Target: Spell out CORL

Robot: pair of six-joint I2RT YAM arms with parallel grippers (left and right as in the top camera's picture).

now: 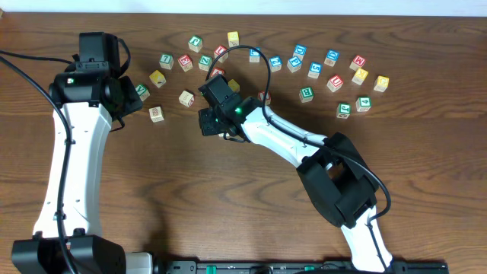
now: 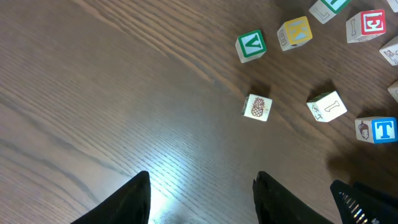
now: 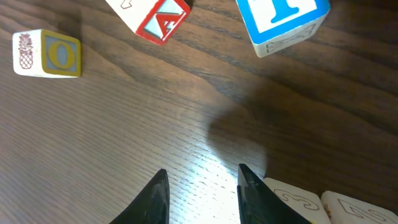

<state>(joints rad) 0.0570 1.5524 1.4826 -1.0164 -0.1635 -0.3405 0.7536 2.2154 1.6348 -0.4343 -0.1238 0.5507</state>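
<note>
The right gripper (image 3: 202,171) hangs low over the bare table (image 3: 124,137), jaws released with nothing between them. Two pale-faced cubes (image 3: 298,200) lie side by side at its four o'clock, the nearer just beside a finger; their letters cannot be read. The white-topped cube with a yellow O on its side sits well apart at ten o'clock. The left gripper (image 2: 202,179) is likewise released and empty, with that cube at its one o'clock
</note>
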